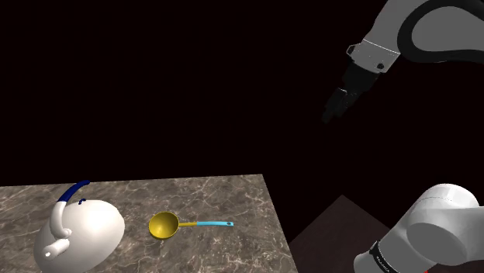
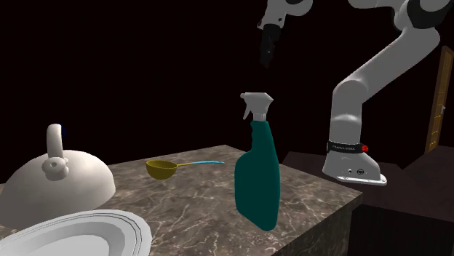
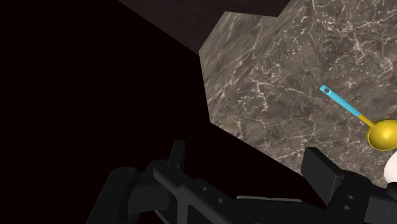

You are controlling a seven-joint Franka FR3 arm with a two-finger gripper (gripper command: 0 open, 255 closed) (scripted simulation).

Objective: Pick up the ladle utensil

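approach step; nothing grasped. my hand [image 1: 333,108] released, fingers [image 3: 321,170] apart, high beyond right edge of bench [image 1: 233,194]. ladle [image 1: 186,225] lies flat on bench, gold bowl near white kettle [image 1: 81,233]. next, i judge: descend over blue handle.

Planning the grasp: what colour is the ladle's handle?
The handle is light blue, yellow near the bowl; clearest in wrist view.

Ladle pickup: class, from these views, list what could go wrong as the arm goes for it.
1. The gripper hangs high beyond the edge of the counter; its descent could clip the upright spray bottle.
2. The kettle sits close beside the bowl of the ladle; a grasp there may knock it.
3. The thin handle lies flat, so the open gripper may slip off.
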